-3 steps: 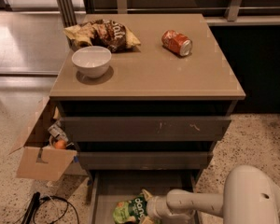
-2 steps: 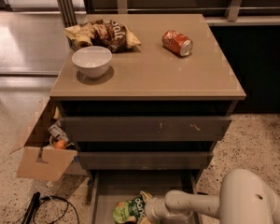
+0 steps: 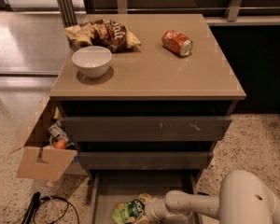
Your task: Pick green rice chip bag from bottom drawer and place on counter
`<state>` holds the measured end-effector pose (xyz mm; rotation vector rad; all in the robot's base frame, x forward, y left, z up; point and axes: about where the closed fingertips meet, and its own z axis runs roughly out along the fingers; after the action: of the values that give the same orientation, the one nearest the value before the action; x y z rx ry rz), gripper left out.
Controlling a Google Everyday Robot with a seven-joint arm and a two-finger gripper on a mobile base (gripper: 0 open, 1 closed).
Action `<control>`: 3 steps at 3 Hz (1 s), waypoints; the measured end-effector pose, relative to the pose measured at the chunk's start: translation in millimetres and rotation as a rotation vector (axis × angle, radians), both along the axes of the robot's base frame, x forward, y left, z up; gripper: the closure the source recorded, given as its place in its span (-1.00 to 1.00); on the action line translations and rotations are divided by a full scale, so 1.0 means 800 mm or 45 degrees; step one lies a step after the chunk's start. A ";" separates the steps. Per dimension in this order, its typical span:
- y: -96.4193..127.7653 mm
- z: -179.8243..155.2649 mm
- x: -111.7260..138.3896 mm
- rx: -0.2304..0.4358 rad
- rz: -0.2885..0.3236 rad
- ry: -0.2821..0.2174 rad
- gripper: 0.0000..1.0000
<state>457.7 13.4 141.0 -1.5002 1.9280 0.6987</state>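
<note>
The green rice chip bag [image 3: 130,210] lies in the open bottom drawer [image 3: 107,190], low in the camera view, light green with a dark round label. My white arm reaches in from the lower right and my gripper [image 3: 148,210] is at the bag's right edge, touching it. The beige counter [image 3: 149,73] tops the grey cabinet above.
On the counter stand a white bowl [image 3: 91,61], a brown and tan chip bag [image 3: 102,33] and a red soda can [image 3: 177,42] on its side. An open cardboard box [image 3: 42,148] with clutter sits left of the cabinet. Black cables [image 3: 51,206] lie on the floor.
My arm has shifted slightly left, deeper toward the bag. The bag stays in the drawer.
</note>
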 end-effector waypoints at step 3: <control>0.000 0.000 0.000 0.000 0.000 0.000 1.00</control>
<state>457.6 13.5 141.0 -1.5002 1.9279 0.6990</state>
